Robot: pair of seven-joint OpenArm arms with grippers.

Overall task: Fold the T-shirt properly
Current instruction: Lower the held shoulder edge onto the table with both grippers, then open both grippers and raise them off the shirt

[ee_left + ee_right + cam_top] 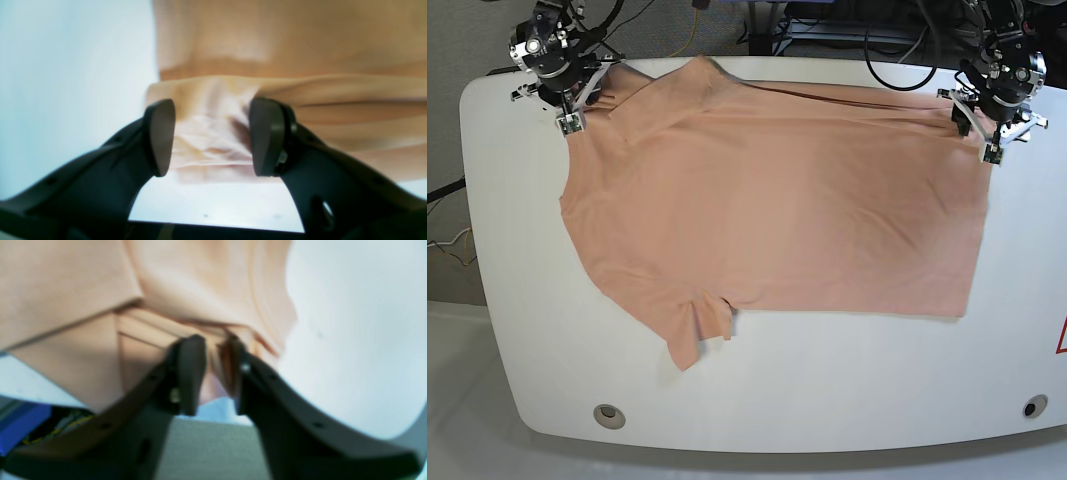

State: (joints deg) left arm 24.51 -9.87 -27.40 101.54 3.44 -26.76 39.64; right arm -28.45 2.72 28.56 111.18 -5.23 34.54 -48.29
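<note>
Plainly, one T-shirt (767, 215) lies spread flat on the white table (827, 400), and I have two claws on it, one at each far corner. My left claw (206, 136) is raised at the hem corner with its jaws parted wide, cloth bunched between the pads though neither pad presses it. My right claw (217, 373) is at the sleeve-side corner, jaws narrow with a fold of fabric between them; I cannot tell whether it grips. One sleeve (697, 330) points toward the near edge, where the bare table leaves broad room, with two round holes (609, 415) in it
</note>
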